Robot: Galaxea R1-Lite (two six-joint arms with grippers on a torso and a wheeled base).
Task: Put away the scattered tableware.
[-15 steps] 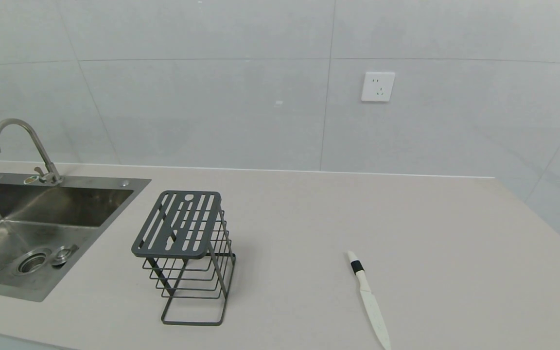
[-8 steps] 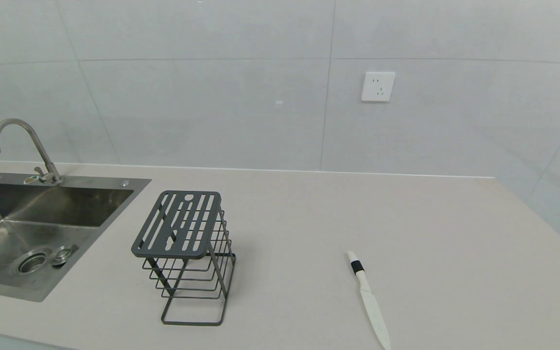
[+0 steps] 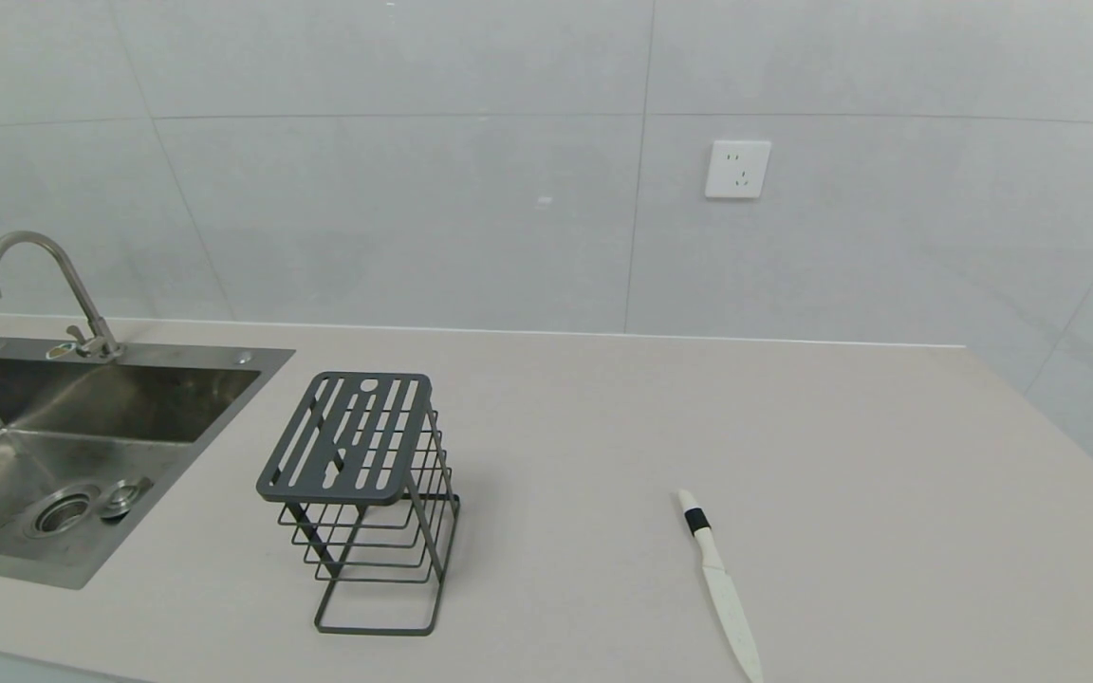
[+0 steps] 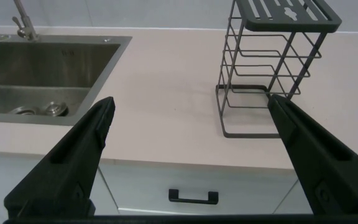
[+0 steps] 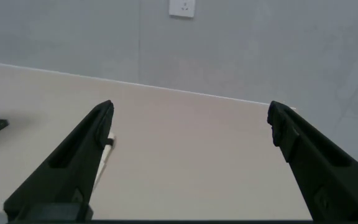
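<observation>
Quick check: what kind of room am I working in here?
Most likely a kitchen: a steel sink with a faucet, a knife rack, and a white knife lying on the countertop.

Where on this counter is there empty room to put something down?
The widest bare patch of counter runs right of the knife to the counter's edge. More free room lies between the knife rack and the knife, and behind both back to the wall. It is tightest in the strip between the sink and the knife rack.
</observation>
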